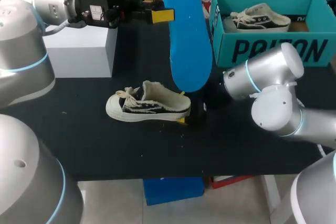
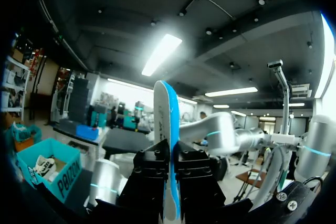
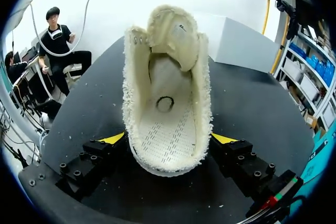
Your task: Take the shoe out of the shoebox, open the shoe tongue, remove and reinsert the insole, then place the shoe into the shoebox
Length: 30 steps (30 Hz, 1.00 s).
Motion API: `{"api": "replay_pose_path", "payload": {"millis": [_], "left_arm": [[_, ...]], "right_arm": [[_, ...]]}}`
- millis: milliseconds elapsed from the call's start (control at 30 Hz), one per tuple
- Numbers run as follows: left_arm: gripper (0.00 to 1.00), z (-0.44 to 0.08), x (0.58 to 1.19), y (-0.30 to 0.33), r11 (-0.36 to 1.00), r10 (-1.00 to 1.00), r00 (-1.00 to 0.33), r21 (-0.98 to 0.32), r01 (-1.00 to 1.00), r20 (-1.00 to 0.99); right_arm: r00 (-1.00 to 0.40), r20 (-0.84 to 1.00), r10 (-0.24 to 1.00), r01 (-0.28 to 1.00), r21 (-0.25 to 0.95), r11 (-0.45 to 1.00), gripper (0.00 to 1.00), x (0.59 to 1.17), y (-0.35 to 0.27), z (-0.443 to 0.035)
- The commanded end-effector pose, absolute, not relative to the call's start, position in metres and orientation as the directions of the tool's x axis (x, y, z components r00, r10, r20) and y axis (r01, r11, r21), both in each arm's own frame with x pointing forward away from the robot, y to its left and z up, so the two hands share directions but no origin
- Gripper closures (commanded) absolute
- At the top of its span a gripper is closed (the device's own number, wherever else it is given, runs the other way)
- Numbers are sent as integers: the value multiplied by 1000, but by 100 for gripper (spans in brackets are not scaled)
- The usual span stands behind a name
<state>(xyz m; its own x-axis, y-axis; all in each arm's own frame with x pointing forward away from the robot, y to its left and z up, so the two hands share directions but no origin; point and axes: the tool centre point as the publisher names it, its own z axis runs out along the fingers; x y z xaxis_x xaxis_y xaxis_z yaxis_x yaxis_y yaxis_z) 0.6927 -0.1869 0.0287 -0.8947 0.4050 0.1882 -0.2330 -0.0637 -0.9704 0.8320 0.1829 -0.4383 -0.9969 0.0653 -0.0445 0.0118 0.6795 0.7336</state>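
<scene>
Farthest to the left of the cream and black canvas low-top shoe (image 1: 149,106), which lies on its sole on the black bench (image 1: 105,145), stands a white rectangular block (image 1: 79,51), well apart from it. Above and behind the shoe, our left pincer (image 2: 170,162) is closed flat on the narrow end of the bright blue foam insole (image 1: 186,30). It holds the insole upright in the air, the free end hanging near the shoe's heel without touching it. The shoe itself points its toe towards the white block. Its tongue is folded forward and the opening gapes, so that in the right wrist view we see the bare perforated footbed with nothing lying on it. At the heel, our right pincer (image 3: 168,142) stands low on the bench, spread wide around the back of the shoe, both yellow tips pressing against its frayed sides, so we judge that it grips the heel. Up and to the right of the shoe sits the teal cardboard shoebox (image 1: 273,51), open, with a second matching shoe (image 1: 260,18) inside. We judge the task a little past halfway: the shoe is out, the tongue open and the insole removed. What is left is to slide the insole back in and return the shoe to the shoebox.
</scene>
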Motion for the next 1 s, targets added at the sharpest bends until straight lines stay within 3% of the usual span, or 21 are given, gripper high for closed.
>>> {"api": "replay_pose_path", "payload": {"millis": [33, 233, 500, 833, 1000], "left_arm": [[100, 27, 692, -187, -65, 403, -896, -970, -232, 187], [100, 27, 692, -187, -65, 403, -896, -970, -232, 187], [100, 27, 692, -187, -65, 403, -896, -970, -232, 187], [100, 27, 692, -187, -65, 403, -896, -970, -232, 187], [100, 27, 692, -187, -65, 403, -896, -970, -232, 187]], "right_arm": [[-999, -15, 39, 23, 601, 799, 0, 838, 176, -413], [-999, 8, 37, 37, 474, 880, 0, 845, 172, -393], [-999, 33, 27, 32, 171, 985, 0, 859, 182, -370], [-1000, 25, 0, -2, -65, 998, 0, 867, 215, -359], [-1000, 17, -10, -12, -128, 992, 0, 870, 229, -355]]}}
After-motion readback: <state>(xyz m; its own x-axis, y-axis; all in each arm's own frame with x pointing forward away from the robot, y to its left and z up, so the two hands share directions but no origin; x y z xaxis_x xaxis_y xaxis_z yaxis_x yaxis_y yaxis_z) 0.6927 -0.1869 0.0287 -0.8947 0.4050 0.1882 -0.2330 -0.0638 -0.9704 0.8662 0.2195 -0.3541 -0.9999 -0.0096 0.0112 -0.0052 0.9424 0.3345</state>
